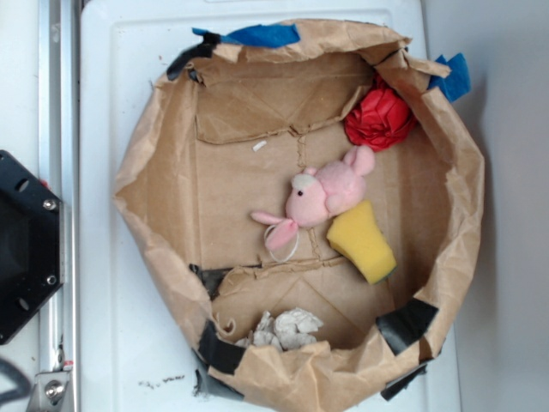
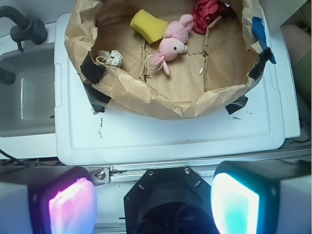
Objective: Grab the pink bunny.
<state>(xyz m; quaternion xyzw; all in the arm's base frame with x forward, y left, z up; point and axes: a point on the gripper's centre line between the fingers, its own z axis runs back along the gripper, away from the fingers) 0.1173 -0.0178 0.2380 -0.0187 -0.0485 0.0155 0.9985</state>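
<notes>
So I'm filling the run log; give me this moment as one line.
phase: pre-approach | end effector: open, outside paper tub | pink bunny: ungrasped, touching yellow sponge | red ball: touching pink bunny

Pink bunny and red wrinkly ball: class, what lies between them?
Nothing; the pink bunny and red wrinkly ball touch, clearest in the exterior view.

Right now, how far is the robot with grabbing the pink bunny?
Nothing looks done yet. The pink bunny lies untouched on the floor of the brown paper enclosure, against the yellow sponge. In the wrist view the gripper is open, its fingers wide apart outside the paper wall, holding nothing. Left: reach over the wall, lower onto the bunny, close.
</notes>
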